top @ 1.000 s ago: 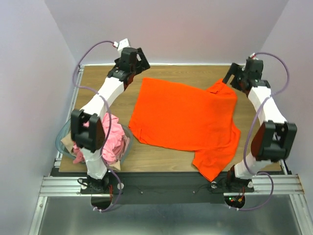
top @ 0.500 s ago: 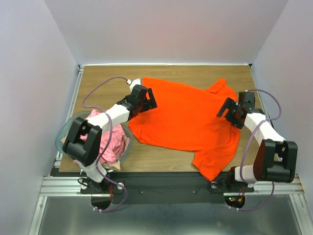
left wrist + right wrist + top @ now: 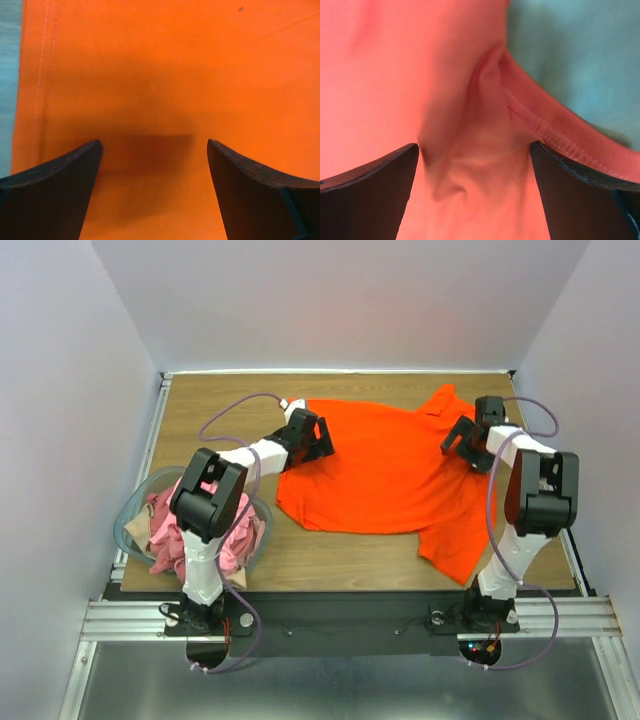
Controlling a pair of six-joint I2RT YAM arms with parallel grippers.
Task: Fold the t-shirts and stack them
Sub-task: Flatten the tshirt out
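The orange-red t-shirt [image 3: 390, 475] lies spread flat across the middle of the table, one sleeve hanging toward the near right. My left gripper [image 3: 318, 440] is open, low over the shirt's left edge. In the left wrist view its fingers [image 3: 152, 145] straddle flat orange cloth [image 3: 175, 65] beside a stitched hem. My right gripper [image 3: 462, 445] is open at the shirt's right edge. In the right wrist view its fingers [image 3: 475, 147] straddle a raised wrinkle of cloth [image 3: 470, 150] next to a hem. Pink shirts [image 3: 215, 530] and a beige one [image 3: 138, 525] are piled in the basket.
The clear bluish plastic basket [image 3: 130, 502] stands at the near left of the wooden table [image 3: 210, 410], under the left arm. White walls close in the table on the left, far and right sides.
Both arms came down from the far corners onto the shirt. The left gripper moved right onto its left edge, the right gripper toward the near side, to its right edge. The shirt shifted a little rightward.
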